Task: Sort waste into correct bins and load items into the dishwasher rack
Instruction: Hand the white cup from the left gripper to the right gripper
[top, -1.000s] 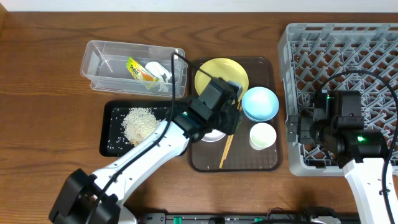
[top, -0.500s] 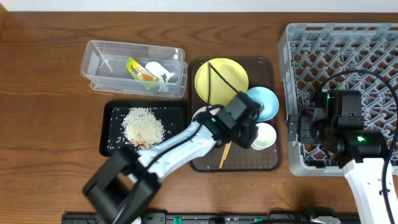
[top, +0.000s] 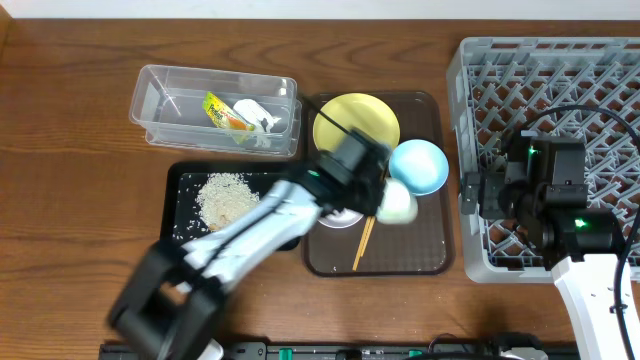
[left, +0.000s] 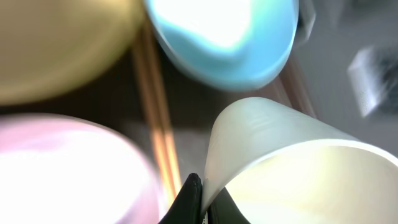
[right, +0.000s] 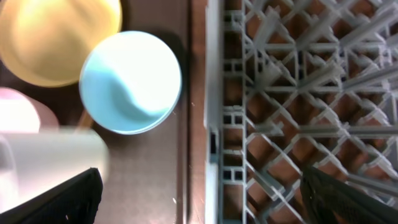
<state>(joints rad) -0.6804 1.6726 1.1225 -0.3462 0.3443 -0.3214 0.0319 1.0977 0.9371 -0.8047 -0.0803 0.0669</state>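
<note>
My left gripper (top: 384, 196) (left: 202, 194) is shut on the rim of the small white cup (top: 398, 204) (left: 292, 162), holding it tilted above the brown serving tray (top: 425, 258). The light blue bowl (top: 420, 165) (left: 230, 43), yellow plate (top: 355, 120), white bowl (top: 343, 217) and chopsticks (top: 363, 242) lie on that tray. My right gripper (top: 480, 200) (right: 205, 199) is open and empty over the left edge of the grey dishwasher rack (top: 560, 70) (right: 298, 93). The wrapper (top: 222, 110) and white paper (top: 258, 118) lie in the clear tub (top: 160, 100). Crumbs (top: 227, 197) lie in the black tray (top: 180, 225).
The tub and black tray sit left of the serving tray, the rack to its right. My left arm crosses over the black tray's right end. The right wrist view also shows the blue bowl (right: 130, 81), plate (right: 56, 37) and cup (right: 56, 162).
My left gripper reached right to the small white cup, closed on its rim, then carried it up and to the left, tilted. The right arm has barely moved.
</note>
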